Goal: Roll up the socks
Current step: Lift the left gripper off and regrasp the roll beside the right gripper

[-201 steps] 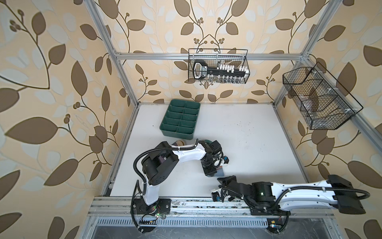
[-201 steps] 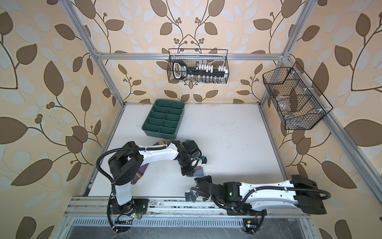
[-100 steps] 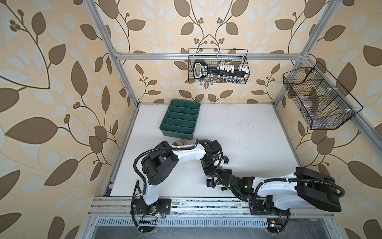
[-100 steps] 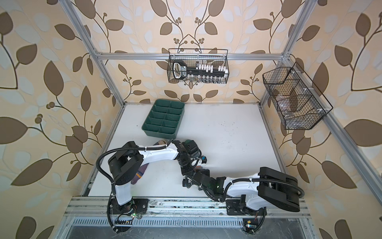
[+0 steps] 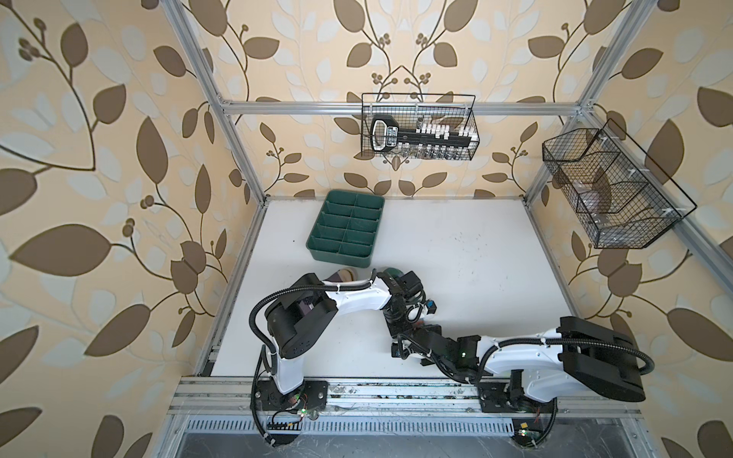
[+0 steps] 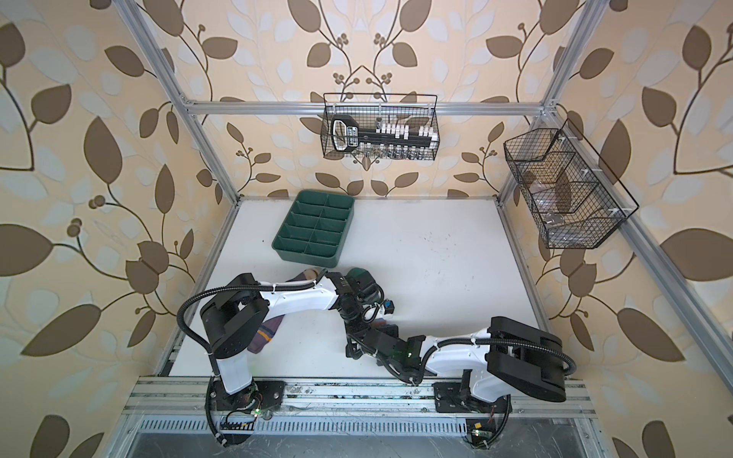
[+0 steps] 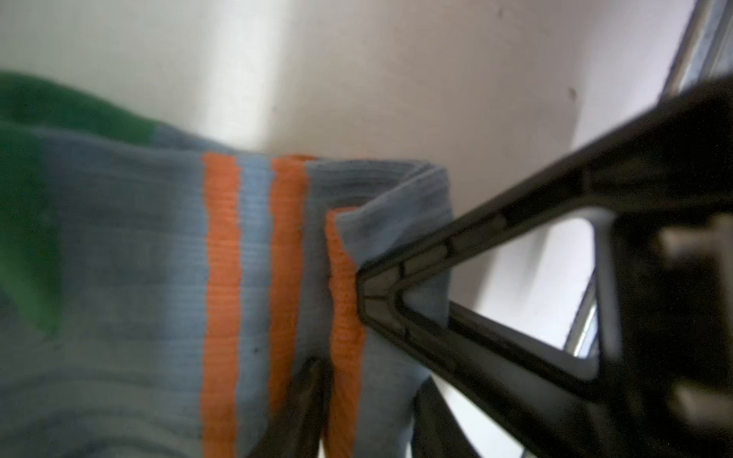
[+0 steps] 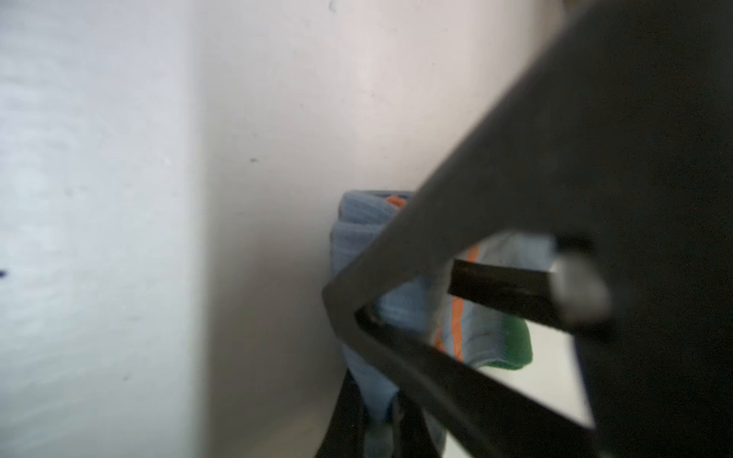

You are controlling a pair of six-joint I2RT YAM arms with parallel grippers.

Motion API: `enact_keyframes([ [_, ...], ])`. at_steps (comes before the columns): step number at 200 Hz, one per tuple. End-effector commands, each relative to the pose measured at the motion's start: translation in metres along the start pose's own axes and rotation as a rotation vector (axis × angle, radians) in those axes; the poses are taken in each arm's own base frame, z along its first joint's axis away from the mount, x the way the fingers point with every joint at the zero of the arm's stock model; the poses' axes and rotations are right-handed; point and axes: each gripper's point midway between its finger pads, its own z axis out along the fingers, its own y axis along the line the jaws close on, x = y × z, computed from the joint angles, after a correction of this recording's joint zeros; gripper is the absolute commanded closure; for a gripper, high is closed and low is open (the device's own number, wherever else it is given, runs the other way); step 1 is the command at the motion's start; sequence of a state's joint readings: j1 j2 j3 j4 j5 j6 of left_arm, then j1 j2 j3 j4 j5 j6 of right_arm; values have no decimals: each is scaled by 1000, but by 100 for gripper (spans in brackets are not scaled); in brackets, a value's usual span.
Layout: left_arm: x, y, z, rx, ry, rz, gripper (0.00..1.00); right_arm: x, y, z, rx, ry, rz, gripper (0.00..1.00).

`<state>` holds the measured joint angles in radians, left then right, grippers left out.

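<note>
- The light blue sock [image 7: 131,257] is lying on the white counter [image 5: 484,277]. It is running from its green toe near the middle toward 6 o'clock, where both arms are meeting over its orange-striped cuff end.
- The purple sock [image 6: 265,334] is lying at about 8 o'clock, mostly hiding under the left arm. Its beige toe is showing at 9 o'clock of the green toe.
- The right end effector [image 7: 361,286] is pinching tight on the folded cuff edge of the light blue sock.
- The left end effector [image 5: 396,323] is hovering at the same cuff. Its jaws are opening around the folded cloth.
- The ribbed knit is looking light, soft, stretchy and limp, and not fragile. The folded layers are probably wanting to slide apart and spring open once let go.
- The best hold is likely a pinch through every layer at the fold, mid-width.
- No brand is showing on either sock. The black tool in the wire basket [image 5: 418,131] at 12 o'clock is carrying a label too small to read.
</note>
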<state>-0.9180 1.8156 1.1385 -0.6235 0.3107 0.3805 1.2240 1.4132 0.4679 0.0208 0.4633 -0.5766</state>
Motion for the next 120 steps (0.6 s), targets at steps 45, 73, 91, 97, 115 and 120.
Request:
enact_keyframes([
  [45,-10,26,-99,-373,-283,-108,47,10,49,-28,-355,49,13,100],
  [73,20,49,-180,-692,-462,-260,42,0,55,-40,-464,11,62,100],
  [91,50,48,-243,-860,-620,-345,37,-4,55,-42,-520,19,94,100],
  [97,60,44,-263,-895,-680,-368,34,-5,53,-42,-532,29,101,100],
  [115,86,19,-311,-893,-874,-378,23,-6,54,-40,-592,69,117,100],
  [120,90,10,-320,-871,-922,-359,21,-7,54,-40,-610,80,119,100],
])
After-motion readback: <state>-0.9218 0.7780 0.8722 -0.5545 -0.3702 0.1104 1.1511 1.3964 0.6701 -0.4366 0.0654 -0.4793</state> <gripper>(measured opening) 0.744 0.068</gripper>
